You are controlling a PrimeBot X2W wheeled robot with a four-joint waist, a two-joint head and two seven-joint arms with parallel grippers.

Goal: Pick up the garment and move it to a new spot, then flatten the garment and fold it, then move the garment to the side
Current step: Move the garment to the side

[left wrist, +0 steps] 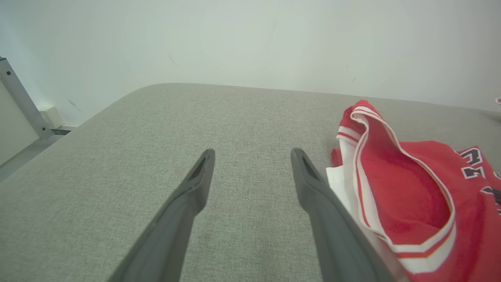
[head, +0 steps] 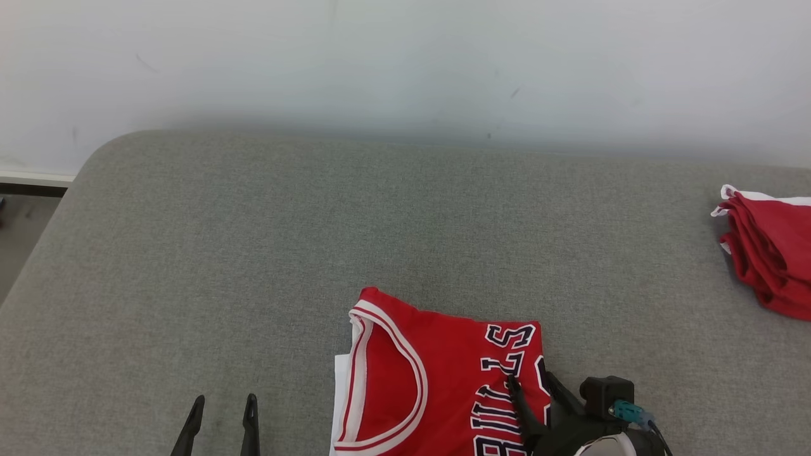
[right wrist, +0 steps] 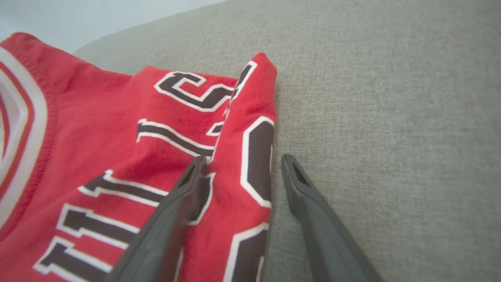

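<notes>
The garment (head: 443, 380) is a red jersey with white trim and dark lettering, lying folded at the near middle of the grey padded surface (head: 317, 221). My left gripper (head: 223, 405) hovers open to its left, with bare surface between its fingers. In the left wrist view the left gripper (left wrist: 252, 154) is beside the garment's (left wrist: 411, 196) white-trimmed neckline. My right gripper (head: 530, 380) is at the garment's right edge. In the right wrist view the right gripper (right wrist: 242, 160) is open and straddles that edge of the garment (right wrist: 117, 137), one finger over the lettering, the other over the surface.
A second pile of red cloth (head: 770, 253) lies at the surface's far right edge. A white wall (head: 405, 63) runs behind. The floor (head: 19, 234) shows past the left rounded corner, and a grey metal post (left wrist: 19, 98) stands there in the left wrist view.
</notes>
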